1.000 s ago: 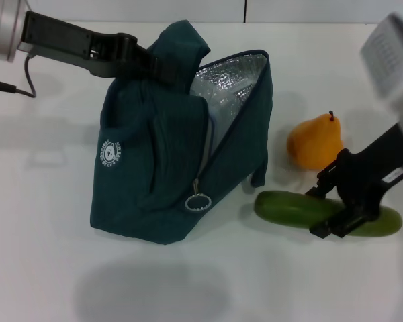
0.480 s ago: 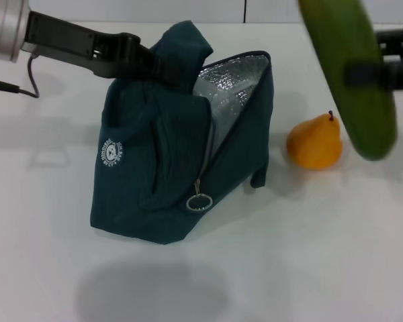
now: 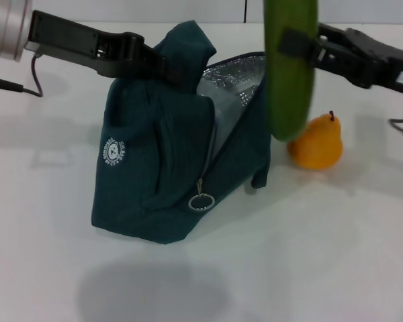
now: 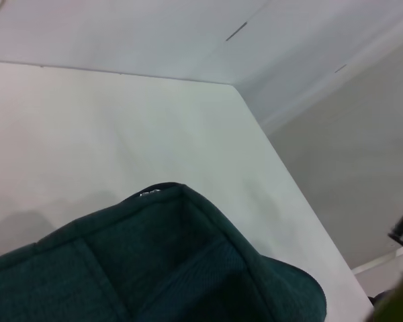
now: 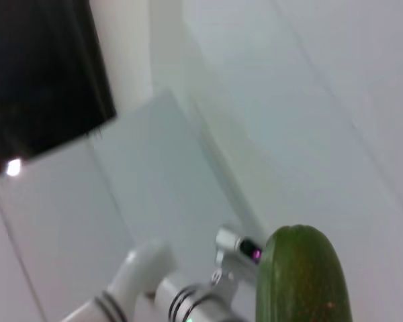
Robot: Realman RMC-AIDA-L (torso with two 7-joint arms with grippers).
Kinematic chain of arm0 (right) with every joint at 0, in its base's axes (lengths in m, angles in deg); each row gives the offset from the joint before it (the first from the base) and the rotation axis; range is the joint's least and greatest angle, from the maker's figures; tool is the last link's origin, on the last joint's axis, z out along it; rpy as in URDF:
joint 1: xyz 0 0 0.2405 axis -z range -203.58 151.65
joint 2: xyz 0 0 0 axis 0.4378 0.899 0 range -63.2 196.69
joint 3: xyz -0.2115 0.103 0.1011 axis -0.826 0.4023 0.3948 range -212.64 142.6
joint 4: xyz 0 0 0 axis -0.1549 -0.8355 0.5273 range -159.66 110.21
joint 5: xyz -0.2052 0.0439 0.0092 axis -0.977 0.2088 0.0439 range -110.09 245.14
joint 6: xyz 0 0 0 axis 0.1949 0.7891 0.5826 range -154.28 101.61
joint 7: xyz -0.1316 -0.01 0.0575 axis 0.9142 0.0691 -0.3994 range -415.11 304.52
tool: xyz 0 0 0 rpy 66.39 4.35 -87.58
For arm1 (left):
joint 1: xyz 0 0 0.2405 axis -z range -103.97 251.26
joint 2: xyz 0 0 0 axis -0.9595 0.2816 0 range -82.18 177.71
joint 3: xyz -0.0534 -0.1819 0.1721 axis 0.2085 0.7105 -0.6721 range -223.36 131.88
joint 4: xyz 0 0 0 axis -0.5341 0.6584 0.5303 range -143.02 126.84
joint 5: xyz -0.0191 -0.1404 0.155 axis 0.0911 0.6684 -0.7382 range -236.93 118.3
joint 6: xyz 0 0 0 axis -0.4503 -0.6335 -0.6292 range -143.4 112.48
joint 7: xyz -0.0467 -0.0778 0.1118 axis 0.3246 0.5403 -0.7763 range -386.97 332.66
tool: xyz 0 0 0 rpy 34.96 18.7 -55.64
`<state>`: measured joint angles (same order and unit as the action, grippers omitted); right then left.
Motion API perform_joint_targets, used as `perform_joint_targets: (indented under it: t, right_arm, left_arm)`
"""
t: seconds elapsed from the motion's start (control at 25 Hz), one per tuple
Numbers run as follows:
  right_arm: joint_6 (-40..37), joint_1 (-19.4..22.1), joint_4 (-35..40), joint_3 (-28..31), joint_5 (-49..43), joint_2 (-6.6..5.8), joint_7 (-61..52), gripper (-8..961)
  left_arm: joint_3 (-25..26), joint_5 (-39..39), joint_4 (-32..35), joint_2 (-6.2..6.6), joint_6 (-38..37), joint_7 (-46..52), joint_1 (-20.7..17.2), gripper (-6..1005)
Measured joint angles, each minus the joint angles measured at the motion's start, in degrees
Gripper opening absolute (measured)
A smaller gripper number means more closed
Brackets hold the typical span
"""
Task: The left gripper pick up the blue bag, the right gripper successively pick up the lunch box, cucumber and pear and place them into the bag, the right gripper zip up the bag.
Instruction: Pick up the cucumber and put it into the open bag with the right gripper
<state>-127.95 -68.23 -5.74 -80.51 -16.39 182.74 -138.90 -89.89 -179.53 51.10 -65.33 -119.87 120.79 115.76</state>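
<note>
Two arms work over a white table [image 3: 309,268], and the biggest thing on it is the blue bag [image 3: 161,181]. It stands left of centre, its mouth gaping so the silver lining faces the right side, the ring zip pull hanging low on its front and the round white logo on its left panel. Its upper fabric is bunched into a peak, and the left gripper [image 3: 162,67], reaching in from the upper left on a black arm with a silver section, is clamped on that peak, holding the bag up. From the left wrist camera mostly the teal fabric [image 4: 154,268] and bare table show.

Next in size, the cucumber [image 3: 290,67] hangs nearly upright in the air, above the bag's right edge and open mouth, its lower end just above the pear in the head view. The right gripper [image 3: 302,45], coming in from the upper right, grips it across the upper part, fingers closed on the green skin. The right wrist view shows the cucumber's rounded end [image 5: 302,275].

Smallest, the pear [image 3: 316,142] sits on the table just right of the bag, stem up, touched by nothing. No lunch box is visible; the bag's interior cannot be seen into.
</note>
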Motion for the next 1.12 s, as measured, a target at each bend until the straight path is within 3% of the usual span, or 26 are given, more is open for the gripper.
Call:
perform_joint_targets:
  t: [0.2,0.48,0.92,1.12]
  right_arm:
    - [3.9,-1.3,-6.8,-4.0,6.5,0.22,8.7,632]
    - [7.3,-5.2,-13.0,-5.0,7.3,0.29,19.0,642]
    - [9.7,-10.4,-19.4,-5.2,7.1,0.28,27.1,657]
    - [10.9,-10.3,-20.6,-5.1,7.1,0.28,27.7,663]
  left_arm:
    - [0.0,0.0,-0.1,-0.04,0.0,0.1,0.0,42]
    - [0.0,0.1,-0.1,-0.45,0.0,-0.1,-0.1,42]
    - [-0.1,0.1,-0.1,-0.42,-0.1,-0.4,-0.1,42]
    - [0.0,0.1,-0.1,-0.25,-0.1,-0.6,-0.3,42]
